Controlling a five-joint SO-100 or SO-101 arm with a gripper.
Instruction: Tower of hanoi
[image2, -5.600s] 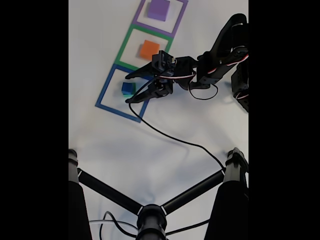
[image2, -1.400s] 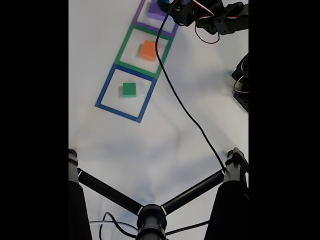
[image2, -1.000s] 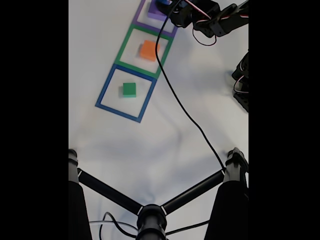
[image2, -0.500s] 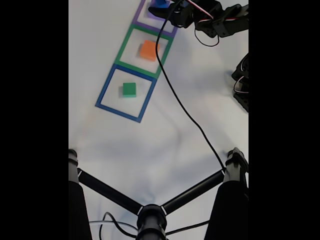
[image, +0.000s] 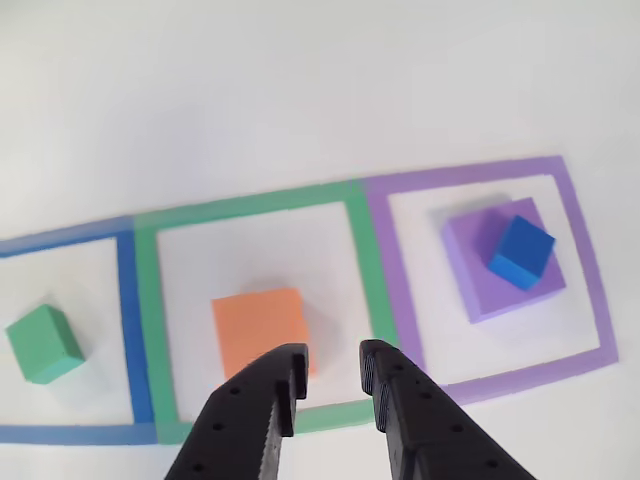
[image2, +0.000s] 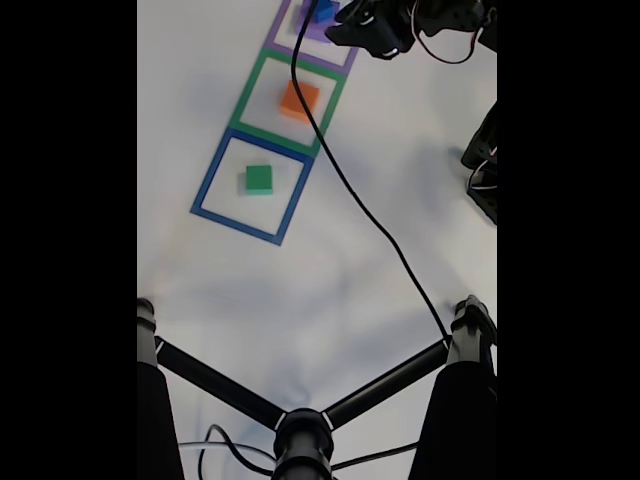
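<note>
The tower of hanoi is split over three tape squares. The blue cube (image: 521, 252) (image2: 323, 10) lies askew on the purple slab (image: 480, 290) (image2: 306, 27) in the purple square. An orange block (image: 258, 330) (image2: 299, 98) sits in the green square. The green block (image: 42, 343) (image2: 259, 179) sits in the blue square. My gripper (image: 332, 365) (image2: 337, 30) is open with nothing between its fingers. It hovers over the tape line between the orange block and the purple slab, apart from both.
Blue (image2: 205, 185), green (image2: 245, 95) and purple (image2: 345, 62) tape outlines run in a row on the white table. A black cable (image2: 370, 220) trails across the middle. Black tripod legs (image2: 300, 440) fill the bottom, and arm parts (image2: 485, 170) stand at the right edge.
The blue cube left the green block and now rests on the purple slab. My gripper has let go of it and drawn back a little.
</note>
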